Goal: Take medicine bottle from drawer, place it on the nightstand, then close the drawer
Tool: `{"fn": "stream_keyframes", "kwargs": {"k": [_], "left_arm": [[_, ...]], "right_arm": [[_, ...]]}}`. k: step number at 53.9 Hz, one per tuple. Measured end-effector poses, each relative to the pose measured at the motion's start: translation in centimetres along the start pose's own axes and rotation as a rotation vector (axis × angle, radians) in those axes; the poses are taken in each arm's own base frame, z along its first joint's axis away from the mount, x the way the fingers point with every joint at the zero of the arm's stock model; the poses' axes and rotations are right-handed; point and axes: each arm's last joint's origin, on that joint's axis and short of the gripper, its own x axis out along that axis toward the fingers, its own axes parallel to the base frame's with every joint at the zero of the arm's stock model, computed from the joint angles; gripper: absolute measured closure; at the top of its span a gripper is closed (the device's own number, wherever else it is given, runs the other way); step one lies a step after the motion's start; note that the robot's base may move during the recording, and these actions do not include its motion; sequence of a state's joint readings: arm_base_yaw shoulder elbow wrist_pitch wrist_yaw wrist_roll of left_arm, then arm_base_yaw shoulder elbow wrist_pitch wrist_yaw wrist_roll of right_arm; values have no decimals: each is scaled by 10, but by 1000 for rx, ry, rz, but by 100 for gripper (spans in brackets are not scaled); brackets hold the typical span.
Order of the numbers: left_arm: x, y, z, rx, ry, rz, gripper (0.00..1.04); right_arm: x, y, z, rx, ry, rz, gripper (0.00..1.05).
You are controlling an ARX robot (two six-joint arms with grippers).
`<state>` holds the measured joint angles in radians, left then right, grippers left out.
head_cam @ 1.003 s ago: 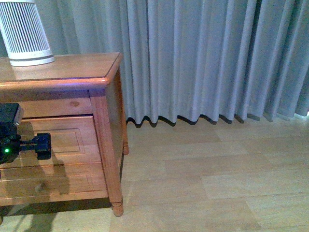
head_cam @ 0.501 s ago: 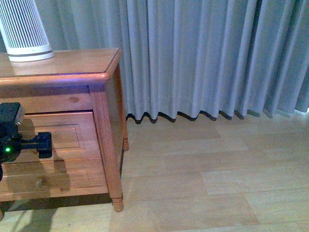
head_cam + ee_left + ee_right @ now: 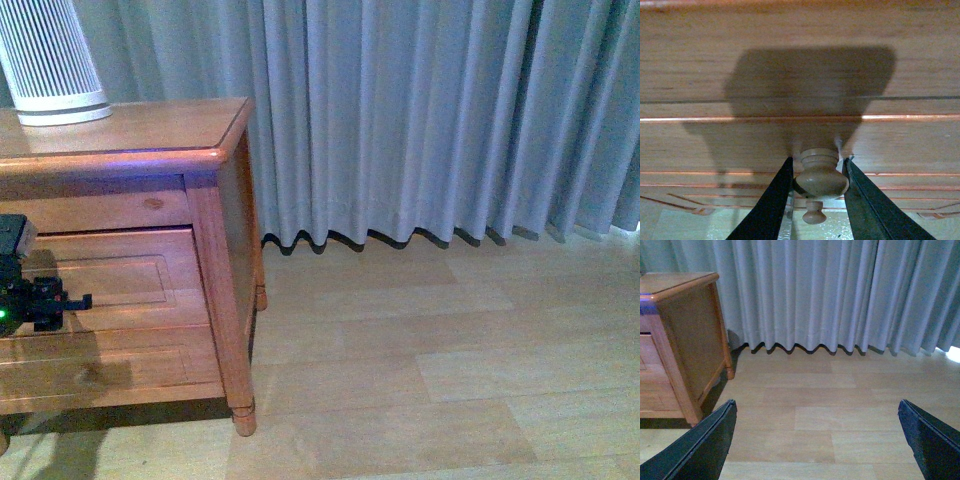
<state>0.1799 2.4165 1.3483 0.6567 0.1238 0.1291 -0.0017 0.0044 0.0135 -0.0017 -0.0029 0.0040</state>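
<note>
Knob (image 3: 820, 176) of drawer (image 3: 740, 145) within left gripper (image 3: 817, 162)

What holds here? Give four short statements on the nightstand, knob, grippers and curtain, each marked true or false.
1. The left gripper has its fingers either side of a round wooden knob. True.
2. The right gripper is shut. False: its fingers stand wide apart over the pale plank floor.
3. A white ribbed tapered device stands on the orange-brown wooden nightstand. True.
4. The grey pleated curtain ends above the nightstand's top. False: it hangs down to the floor.
</note>
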Motion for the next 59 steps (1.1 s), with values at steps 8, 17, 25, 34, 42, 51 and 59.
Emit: {"fn": "stream_keyframes", "kwargs": {"k": [8, 17, 25, 34, 42, 51, 59], "left_arm": [[-8, -2, -8, 9, -22, -7, 80], [-33, -5, -21, 11, -20, -18, 80], [-59, -3, -36, 7, -18, -28, 80], [-90, 0, -55, 2, -13, -36, 80], [-121, 1, -74, -5, -1, -38, 80], [-148, -1, -92, -5, 11, -39, 80], [-162, -1, -101, -3, 18, -36, 80]], "right_arm": [[0, 0, 0, 0, 0, 0, 7], [0, 0, 0, 0, 0, 0, 7], [0, 0, 0, 0, 0, 0, 7], [0, 0, 0, 0, 0, 0, 7], [0, 0, 0, 0, 0, 0, 7], [0, 0, 0, 0, 0, 0, 7], [0, 0, 0, 0, 0, 0, 7]]}}
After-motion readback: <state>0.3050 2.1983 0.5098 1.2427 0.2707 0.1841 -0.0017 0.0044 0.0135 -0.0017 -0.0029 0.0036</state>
